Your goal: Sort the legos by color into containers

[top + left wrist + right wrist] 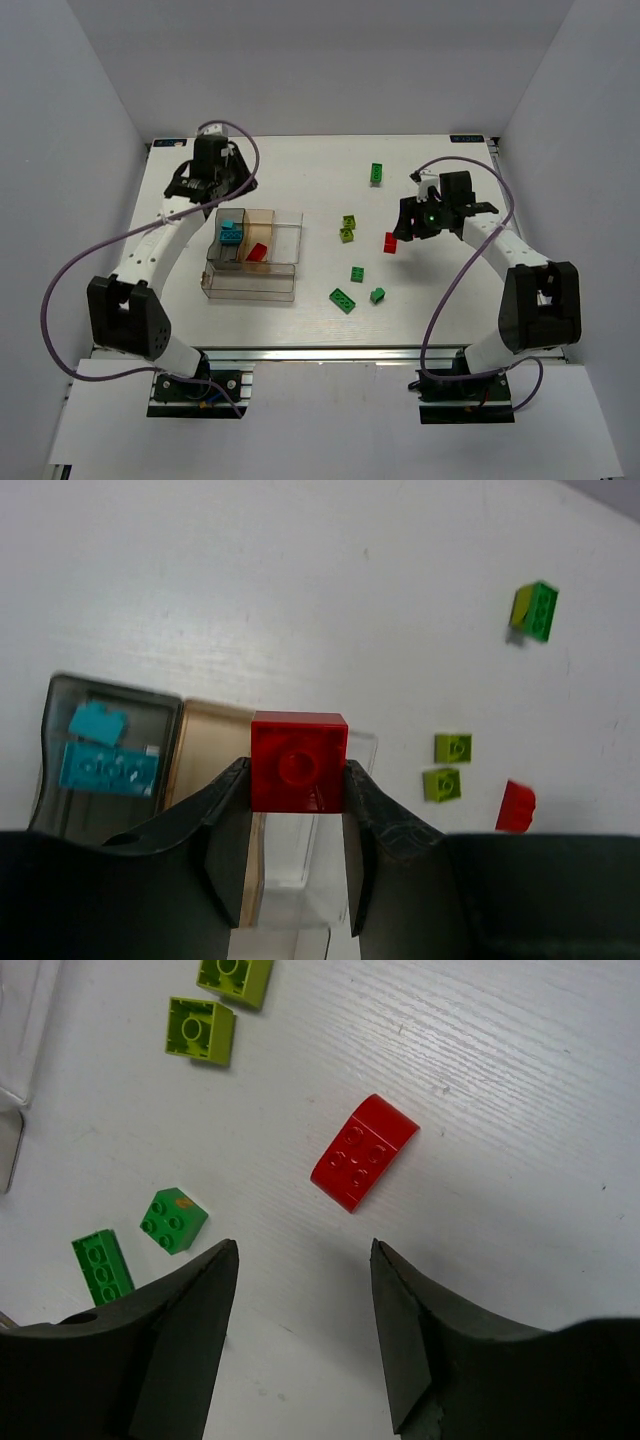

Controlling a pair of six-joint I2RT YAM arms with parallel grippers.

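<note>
Legos are found in four places. Two cyan bricks [108, 768] lie in the smoky grey bin [150, 720] at the 9 o'clock end of the containers [270, 283], so that bin is judged to be given over to cyan.

A red square brick [299, 761] is clamped between the fingers of the left hand [297, 780], which is closed onto two opposite side faces. The brick is held above the tray, over the line where the tan bin [205, 750] meets a clear bin [300, 880]. It is presumably held there for release into a compartment meant for red. The tan bin is judged to be the one intended, since another red brick already lies in it.

Apart from the red brick in the tan bin, the remaining pieces lie loose on the surface [300, 170], at 3 o'clock of the tray. Two lime bricks [347, 229] sit side by side. Four green bricks [343, 300] are scattered around them, one toward 1 o'clock of the lime pair and three toward 5 and 6 o'clock. A red curved brick [364, 1152] lies toward 4 o'clock of the pair.

The right hand [300, 1260] is spread wide and holds nothing. In its wrist view the curved brick lies just beyond the fingertips, toward 12 o'clock, and is touched by neither finger. The wide opening is judged to be a preparation for closing across that brick. Since the brick lies skewed, with its long axis toward 1 o'clock, some turning of the wrist is probably called for before the grasp.

With every green and lime piece outside the tray, the sorting is judged to be at an early stage.
</note>
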